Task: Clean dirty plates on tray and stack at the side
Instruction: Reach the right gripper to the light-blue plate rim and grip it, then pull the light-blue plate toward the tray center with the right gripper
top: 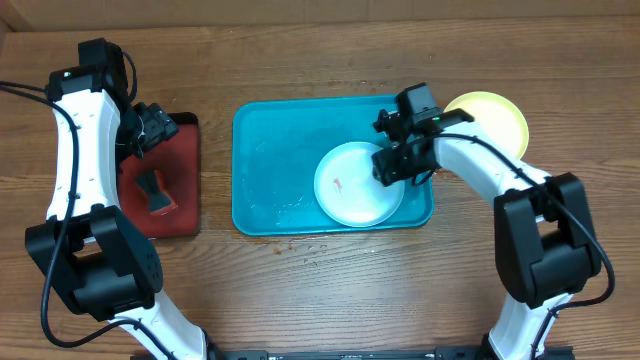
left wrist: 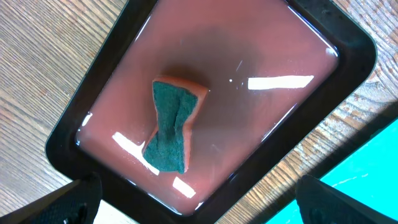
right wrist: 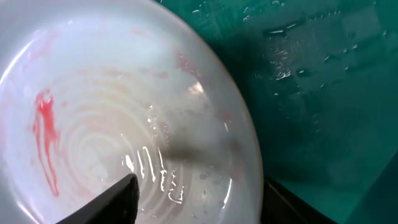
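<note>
- Tray of teal-blue plastic (top: 270,150), large and rectangular with a raised rim, lies mid-table on the wooden table (top: 330,290); water drops bead its floor.
- A round white plastic plate (top: 350,190) sits in the tray's lower right part, wet, with a red smear (right wrist: 45,124) on its inside.
- A round yellow-green plastic plate (top: 495,120) rests on the table just right of the tray, partly hidden by the right arm.
- The right gripper (top: 397,168) is at the white plate's right edge, its claw spread: one finger (right wrist: 121,199) over the plate's inside, the other outside the rim.
- The left gripper (top: 150,130) hangs over a small black-rimmed red tray (top: 178,160), claw spread wide and holding nothing.
- A green-topped orange sponge (left wrist: 173,124) lies in that red tray.
</note>
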`<action>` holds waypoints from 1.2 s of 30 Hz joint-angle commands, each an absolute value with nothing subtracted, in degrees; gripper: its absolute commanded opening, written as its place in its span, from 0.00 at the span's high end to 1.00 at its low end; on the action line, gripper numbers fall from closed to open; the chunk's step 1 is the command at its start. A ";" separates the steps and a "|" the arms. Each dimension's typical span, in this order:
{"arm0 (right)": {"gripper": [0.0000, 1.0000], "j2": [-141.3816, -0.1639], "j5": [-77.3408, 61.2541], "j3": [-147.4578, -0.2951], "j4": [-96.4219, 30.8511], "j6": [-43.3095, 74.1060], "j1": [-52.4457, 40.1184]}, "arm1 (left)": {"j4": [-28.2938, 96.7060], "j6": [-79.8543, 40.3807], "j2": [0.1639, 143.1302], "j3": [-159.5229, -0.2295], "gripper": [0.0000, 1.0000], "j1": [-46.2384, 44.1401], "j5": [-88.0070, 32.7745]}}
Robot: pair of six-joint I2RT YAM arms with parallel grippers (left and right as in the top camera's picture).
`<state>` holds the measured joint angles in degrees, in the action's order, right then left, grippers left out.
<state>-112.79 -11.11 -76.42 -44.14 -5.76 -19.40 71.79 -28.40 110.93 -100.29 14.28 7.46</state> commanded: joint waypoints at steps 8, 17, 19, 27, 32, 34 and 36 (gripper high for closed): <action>0.00 -110.72 -7.16 -81.49 -50.50 22.33 -19.09 | 71.70 -28.32 110.08 -101.38 0.00 14.20 7.22; 0.00 -110.67 -14.96 -81.49 -49.84 30.55 -19.05 | 71.72 -28.34 110.08 -101.38 0.00 14.20 7.22; 0.00 -110.30 -12.38 -81.49 -50.57 38.59 -19.00 | 71.72 -28.34 110.08 -101.38 0.00 14.20 7.22; 0.00 -103.55 11.73 -81.49 -66.00 61.87 -19.79 | 71.70 -28.34 110.08 -101.38 0.00 14.20 7.22; 0.00 -102.39 6.48 -81.34 -68.18 64.55 -20.29 | 71.70 -28.32 110.08 -101.38 0.00 14.20 7.22; 0.00 -102.56 3.51 -80.82 -67.88 63.72 -20.29 | 71.70 -28.32 110.08 -101.38 0.00 14.20 7.22; 0.04 -102.65 3.51 -80.18 -67.94 63.02 -20.32 | 71.70 -28.32 110.08 -101.38 0.00 14.20 7.22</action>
<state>-102.94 4.86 -80.34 -68.14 61.12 -19.99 71.79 -28.40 110.93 -100.29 14.28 7.46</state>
